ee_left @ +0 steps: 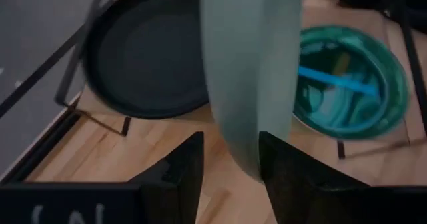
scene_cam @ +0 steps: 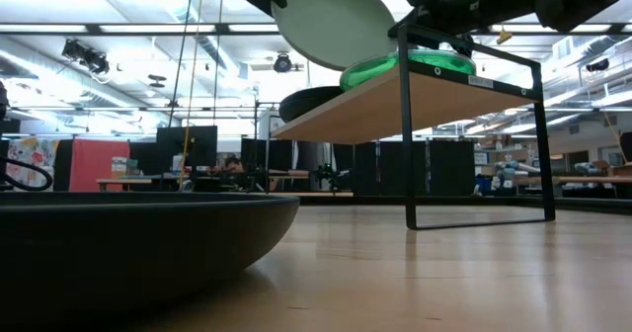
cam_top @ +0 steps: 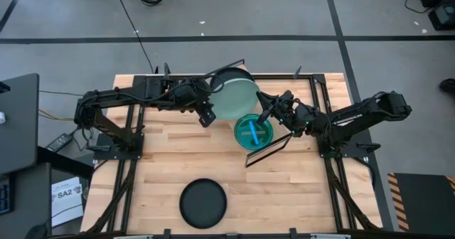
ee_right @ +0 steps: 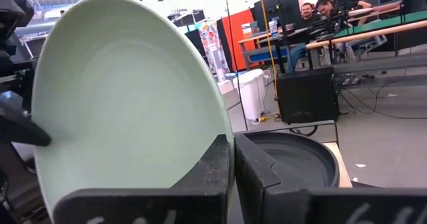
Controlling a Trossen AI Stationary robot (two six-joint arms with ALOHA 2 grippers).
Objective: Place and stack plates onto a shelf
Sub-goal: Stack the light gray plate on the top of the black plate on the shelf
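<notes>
Opening my left hand [ee_left: 227,161] around the tilted pale green round plate [cam_top: 234,99] above the shelf [scene_cam: 395,100]; right hand [ee_right: 233,159] closed, pinching its rim. Risk: it slides off.

Both arms reach inward over the table's far half, left tool [cam_top: 207,117] parted, right tool [cam_top: 266,111] closed.

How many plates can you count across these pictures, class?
4. A pale green plate is tilted above the shelf at the left gripper; a dark plate and a teal plate are on the shelf; a black plate lies on the table. Others may be hidden.
</notes>
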